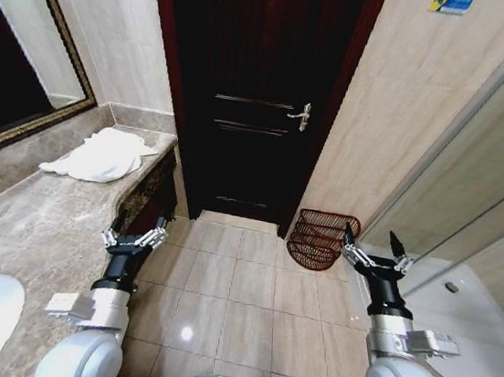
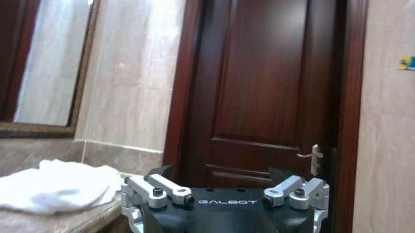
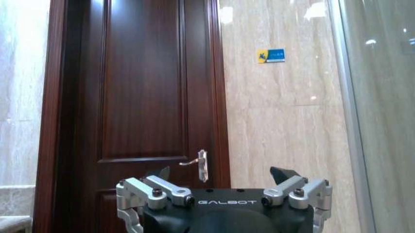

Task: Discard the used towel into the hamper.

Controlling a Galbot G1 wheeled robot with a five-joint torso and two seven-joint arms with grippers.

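We see the crumpled white towel (image 1: 100, 155) heaped on the grey marble counter (image 1: 27, 225), at its far end near the dark wooden door (image 1: 255, 88), its long axis running across the counter from the gold-framed mirror (image 1: 27, 69) side toward the front edge. Our left gripper (image 1: 135, 238) hovers beside the counter's edge, fingers spread and empty, with the towel ahead of it and off to its left, well apart. Our right gripper (image 1: 374, 247) hangs with its fingers spread too, holding nothing. The dark reddish-brown open-weave hamper (image 1: 317, 240) sits upright on the tiled floor (image 1: 240, 288) against the beige wall, mouth facing up, just left of the right gripper.
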